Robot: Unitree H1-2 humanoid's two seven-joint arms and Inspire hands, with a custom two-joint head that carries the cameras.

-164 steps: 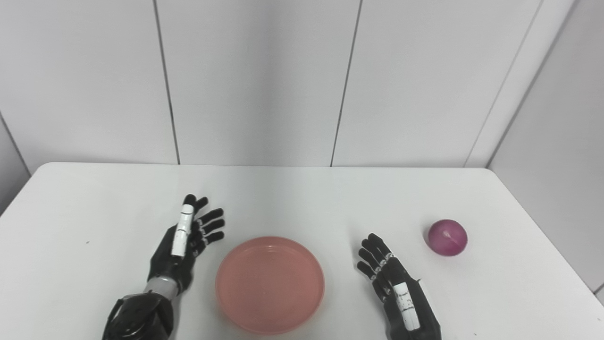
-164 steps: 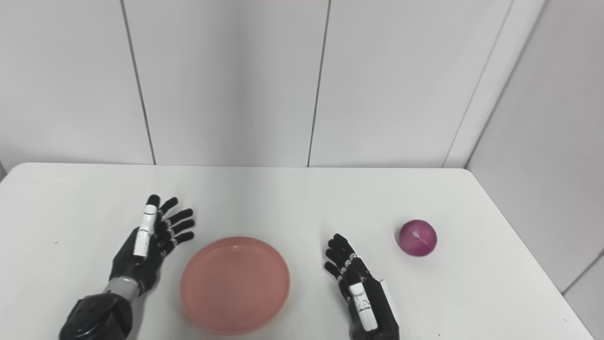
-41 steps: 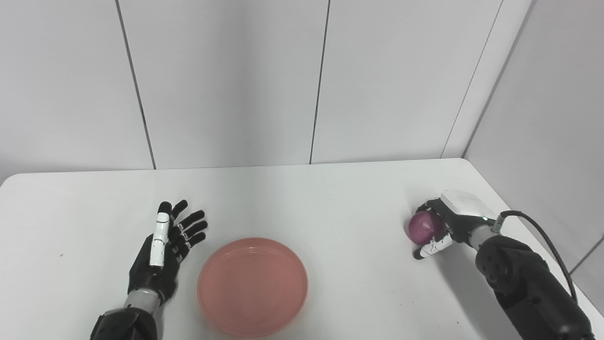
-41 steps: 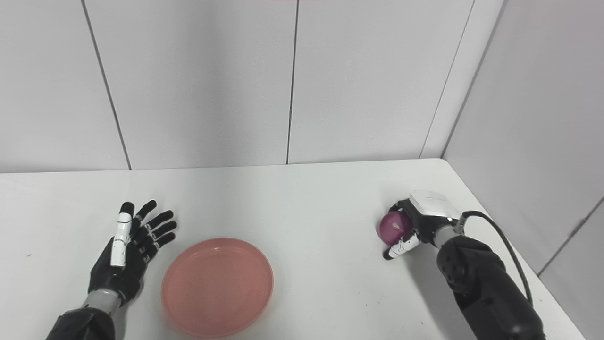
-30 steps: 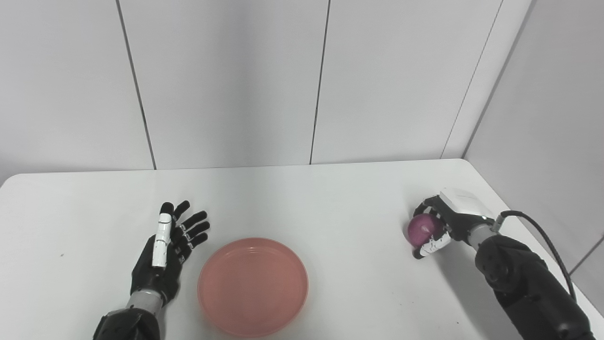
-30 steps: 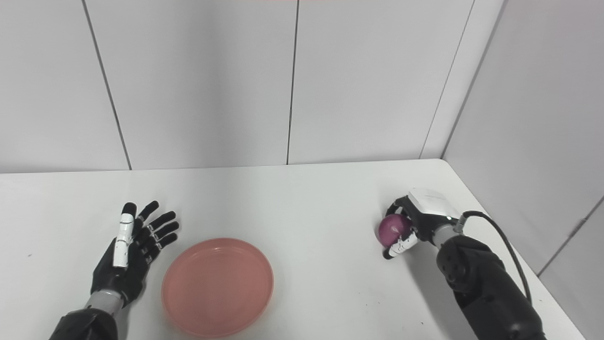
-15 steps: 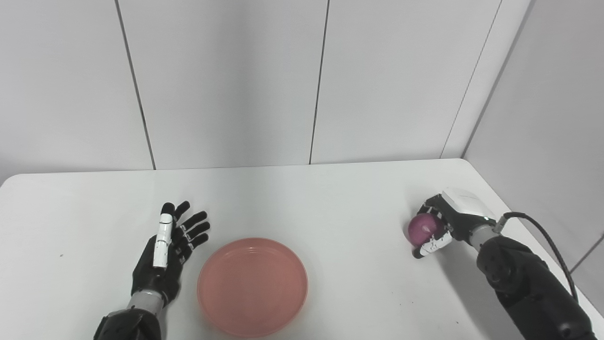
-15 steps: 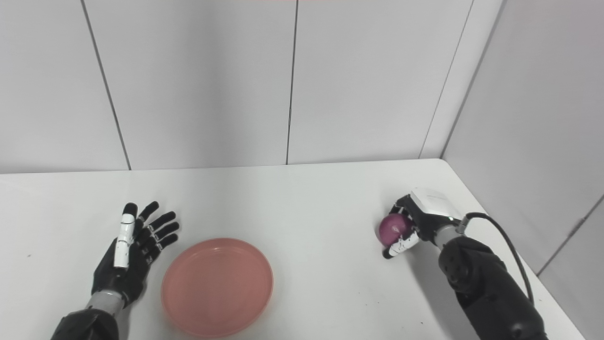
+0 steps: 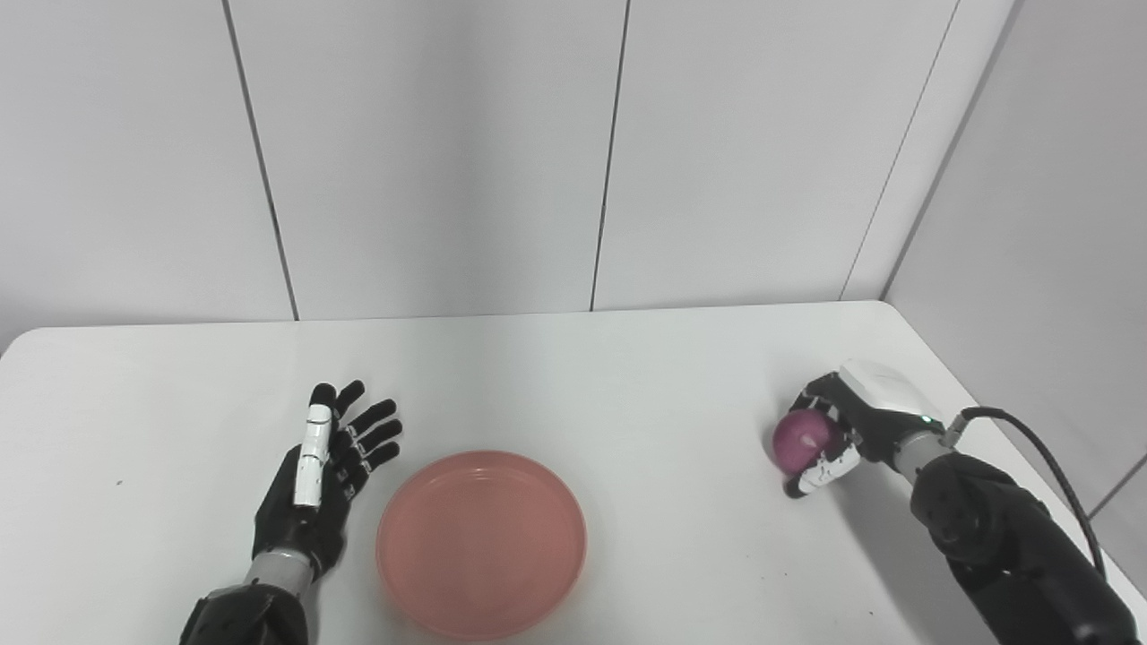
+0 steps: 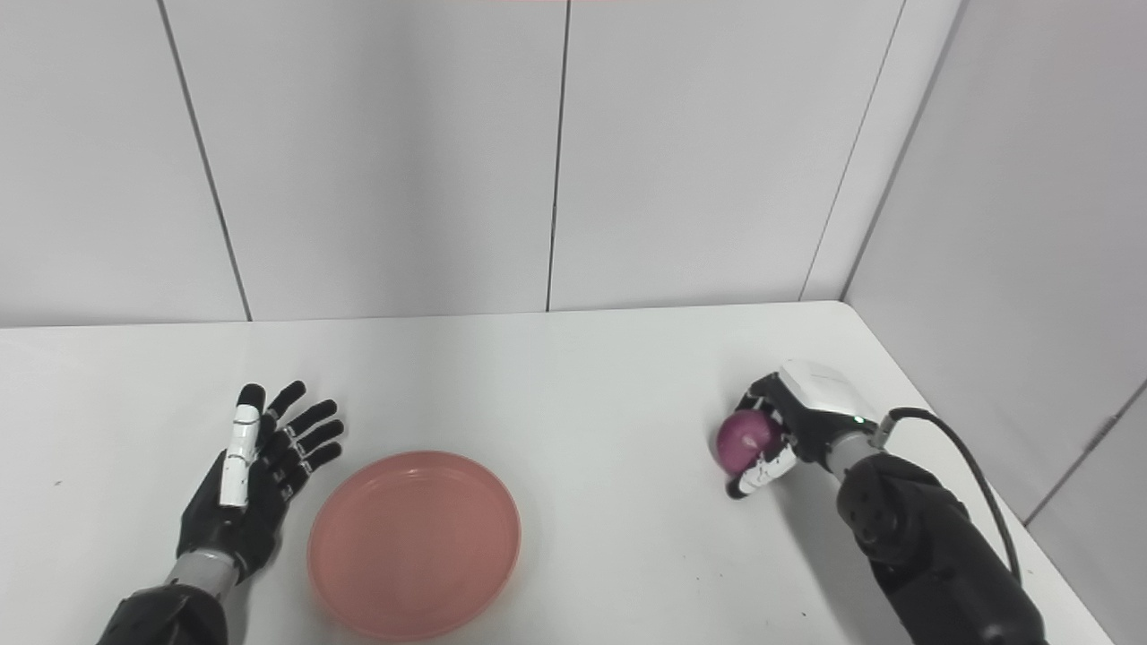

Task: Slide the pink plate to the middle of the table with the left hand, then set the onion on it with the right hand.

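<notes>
The left robot hand (image 9: pixel 314 488) lies flat, palm sideways, fingers spread and holding nothing. The right robot hand (image 9: pixel 851 425) is curled closed, its arm stretched far right.

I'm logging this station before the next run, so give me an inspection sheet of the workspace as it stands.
Surface: white table, a few small dark specks, otherwise bare.
Job's things: pink plate near the front edge, nothing on it; purple onion far to the right, in the right hand.
Clutter: nothing seen.
Hands: left hand open, fingers spread, resting just left of the plate, not touching it; right hand shut on the onion, low over the table.
Cables: black cable looping from the right wrist.
Surroundings: grey panelled walls behind and to the right.
</notes>
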